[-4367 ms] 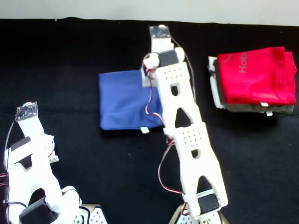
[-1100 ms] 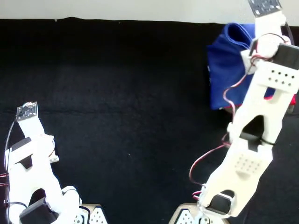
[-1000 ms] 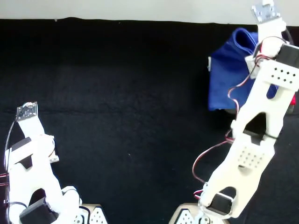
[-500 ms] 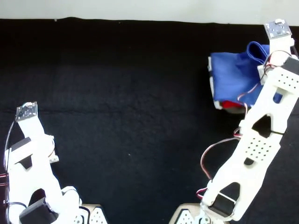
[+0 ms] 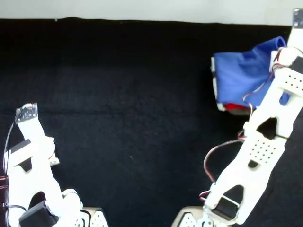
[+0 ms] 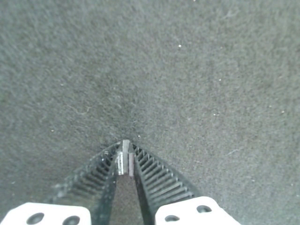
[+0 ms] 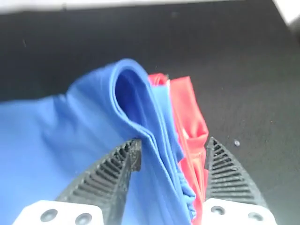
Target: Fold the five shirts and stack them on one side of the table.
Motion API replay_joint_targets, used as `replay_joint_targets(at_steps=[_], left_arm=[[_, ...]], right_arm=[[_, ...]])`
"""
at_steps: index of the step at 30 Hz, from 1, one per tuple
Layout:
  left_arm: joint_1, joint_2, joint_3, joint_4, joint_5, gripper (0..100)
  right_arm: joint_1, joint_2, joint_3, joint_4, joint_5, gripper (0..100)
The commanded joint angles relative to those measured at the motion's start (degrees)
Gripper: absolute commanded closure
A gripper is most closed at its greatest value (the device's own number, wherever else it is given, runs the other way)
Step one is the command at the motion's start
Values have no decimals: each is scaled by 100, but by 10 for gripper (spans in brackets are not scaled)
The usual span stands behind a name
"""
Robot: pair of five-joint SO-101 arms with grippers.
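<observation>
Right wrist view: your right pincer gapes astride a raised fold of the blue shirt; snag it backing out and it unfolds; left pincer closed, empty

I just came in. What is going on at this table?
The right gripper stands open around the raised edge of the blue shirt, which lies on top of the red shirt in a stack at the far right side of the table. The left gripper is shut and empty above bare table on the left.
</observation>
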Motion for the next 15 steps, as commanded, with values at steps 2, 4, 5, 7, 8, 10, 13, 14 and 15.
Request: replay_joint_targets(at_steps=[2,4,5,7,8,10,13,14,15], left_arm=[[-13,31,13,-97,35,990],[-13,31,13,-97,35,990],[-13,31,13,-97,35,990],[-13,31,13,-97,35,990],[-13,31,13,-97,35,990],[-13,31,13,-97,35,990],[-13,31,13,-97,35,990],[-13,31,13,-97,35,990],[-13,31,13,-97,35,990]], right_arm=[[-303,-84,-769,-110,-448,786],[-382,-101,-945,-110,-563,786],[-426,-110,-1033,-110,-589,788],[-514,-119,-1393,-57,-598,808],[-585,-119,-1640,-22,-598,846],[-822,-127,-2053,101,-545,960],[-1297,-259,-2053,655,18,984],[-1420,-277,-2000,910,167,991],[-1552,-233,-1930,1112,246,993]])
